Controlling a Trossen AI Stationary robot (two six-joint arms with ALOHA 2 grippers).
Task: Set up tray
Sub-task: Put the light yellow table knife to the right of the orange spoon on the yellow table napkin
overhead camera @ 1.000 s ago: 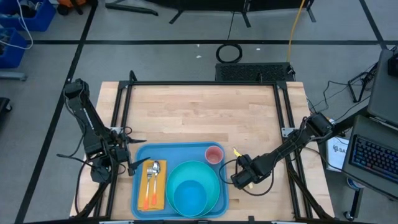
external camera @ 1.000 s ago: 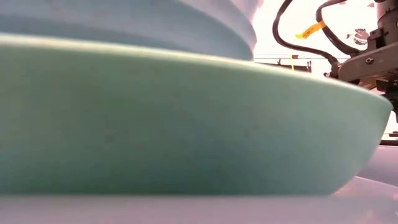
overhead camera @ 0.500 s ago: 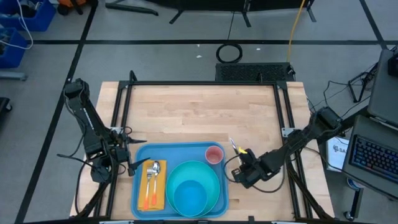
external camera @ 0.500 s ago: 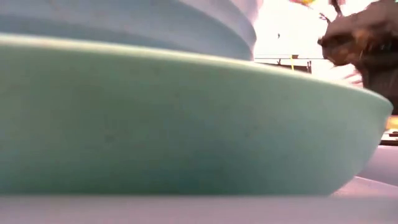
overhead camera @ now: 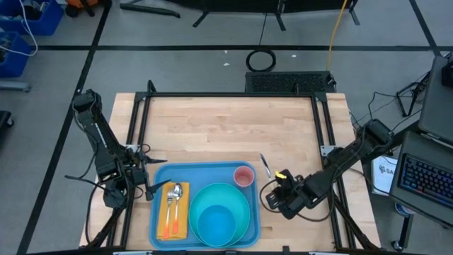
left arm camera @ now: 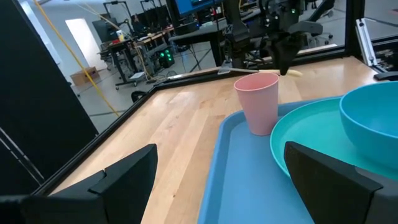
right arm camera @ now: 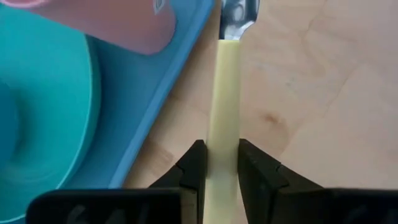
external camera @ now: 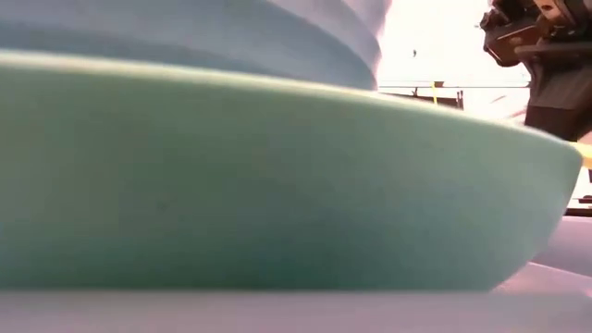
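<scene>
- Tray (overhead camera: 212, 170): lying flat on the worktop (overhead camera: 233, 127) at its near edge, between the two sets of fingers; its raised rim is keeping the setting together as one load.
- Plate (overhead camera: 244, 205) with bowl (overhead camera: 216, 219): sitting stacked in the tray, bowl nested on plate, probably so the main dish takes the widest stretch of the floor.
- Cup (overhead camera: 243, 176): standing upright in the tray corner nearest the right fingers, clear of the plate rim.
- Napkin (overhead camera: 182, 223): lying in the tray on the side nearest the left fingers, carrying a fork and spoon (overhead camera: 172, 202), so the cutlery is resting on cloth, not on plastic.
- Knife (right arm camera: 227, 106): pale yellow handle, metal blade pointing away from the right fingers; hanging over bare wood just outside the tray rim, seemingly the last piece still to go in.
- Right fingers (right arm camera: 217, 165): clenching the knife handle from both sides, just beside the cup corner.
- Left fingers (left arm camera: 214, 171): spread wide and released, grasping nothing, waiting at the tray's opposite edge.
</scene>
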